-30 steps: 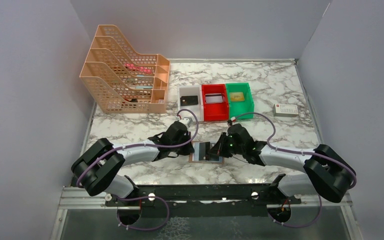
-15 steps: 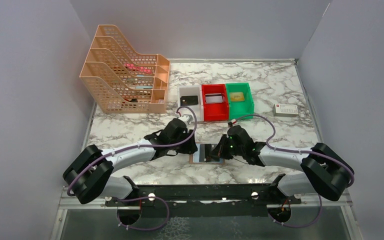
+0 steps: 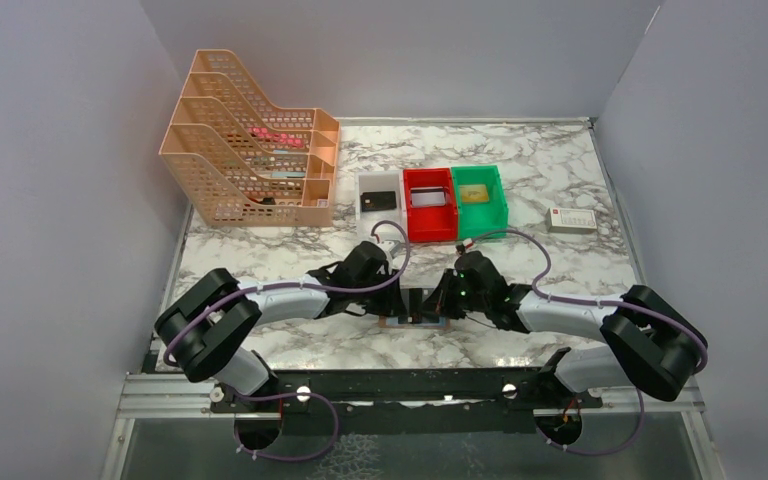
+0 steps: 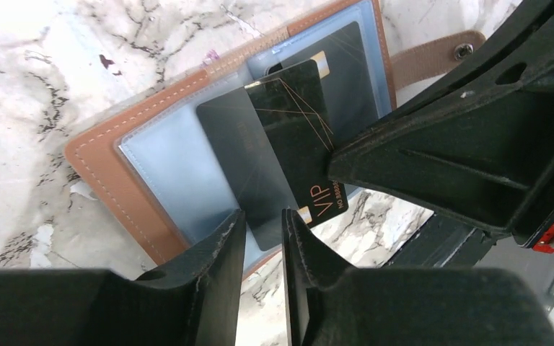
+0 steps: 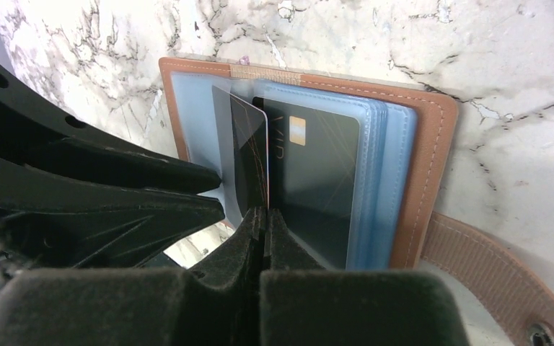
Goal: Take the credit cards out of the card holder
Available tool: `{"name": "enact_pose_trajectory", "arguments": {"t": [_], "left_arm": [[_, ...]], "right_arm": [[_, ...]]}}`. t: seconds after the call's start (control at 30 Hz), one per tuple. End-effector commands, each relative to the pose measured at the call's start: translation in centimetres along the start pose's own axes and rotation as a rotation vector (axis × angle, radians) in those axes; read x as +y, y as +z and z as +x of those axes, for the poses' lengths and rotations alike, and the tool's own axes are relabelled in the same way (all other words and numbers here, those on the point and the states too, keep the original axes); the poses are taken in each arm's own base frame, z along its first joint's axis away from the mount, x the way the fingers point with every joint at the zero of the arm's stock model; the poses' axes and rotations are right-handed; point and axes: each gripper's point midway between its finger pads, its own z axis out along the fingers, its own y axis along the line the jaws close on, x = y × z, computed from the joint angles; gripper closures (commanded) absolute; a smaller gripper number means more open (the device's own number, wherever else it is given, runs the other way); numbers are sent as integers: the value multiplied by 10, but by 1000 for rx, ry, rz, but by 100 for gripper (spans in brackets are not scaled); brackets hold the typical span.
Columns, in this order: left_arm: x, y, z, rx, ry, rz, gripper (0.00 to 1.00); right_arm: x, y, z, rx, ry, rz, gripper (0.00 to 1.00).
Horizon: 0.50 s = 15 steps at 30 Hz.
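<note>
Half out of the card holder (image 4: 104,169), the credit card (image 4: 296,137) looks stiff and slick, so pinch its edge; left gripper (image 4: 262,220) barely apart, right gripper (image 5: 264,214) closed.

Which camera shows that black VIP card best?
Left wrist view: the black VIP card faces the lens, lettering readable, sticking out of the card holder. Right wrist sees it nearly edge-on; the top view shows it too small.
</note>
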Motion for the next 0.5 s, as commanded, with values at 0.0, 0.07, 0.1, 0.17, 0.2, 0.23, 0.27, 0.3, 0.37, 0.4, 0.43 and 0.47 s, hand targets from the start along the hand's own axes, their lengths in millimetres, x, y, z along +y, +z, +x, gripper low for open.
{"name": "enact_pose_trajectory", "arguments": {"t": [0.0, 0.07, 0.1, 0.17, 0.2, 0.23, 0.27, 0.3, 0.37, 0.4, 0.43, 0.47], "left_arm": [[19, -2, 10, 14, -14, -97, 71], [25, -2, 15, 27, -12, -115, 71], [27, -1, 18, 40, -12, -121, 72], [30, 1, 24, 62, -15, -126, 79], [31, 2, 26, 67, -18, -129, 84], [33, 2, 28, 69, -20, -134, 87], [34, 2, 30, 70, -22, -136, 88], [35, 2, 31, 69, -23, -138, 89], [37, 3, 34, 74, -25, -143, 92], [38, 3, 35, 76, -24, -144, 93], [39, 3, 36, 78, -26, -146, 94], [40, 3, 37, 81, -26, -148, 95]], "right_arm": [[1, -1, 1, 3, 13, -18, 99], [4, -1, 1, 4, 14, -32, 98], [5, -1, 1, 5, 14, -39, 98], [7, 0, 1, 7, 19, -47, 94], [8, 0, 1, 6, 25, -47, 89], [8, 1, 1, 5, 37, -45, 86], [7, 2, 1, 4, 49, -41, 84], [6, 3, 1, 3, 61, -38, 82], [6, 5, 0, -1, 82, -39, 80], [6, 6, 1, -2, 88, -41, 78], [5, 8, 1, -2, 93, -43, 77], [6, 9, 1, 0, 96, -49, 77]]}}
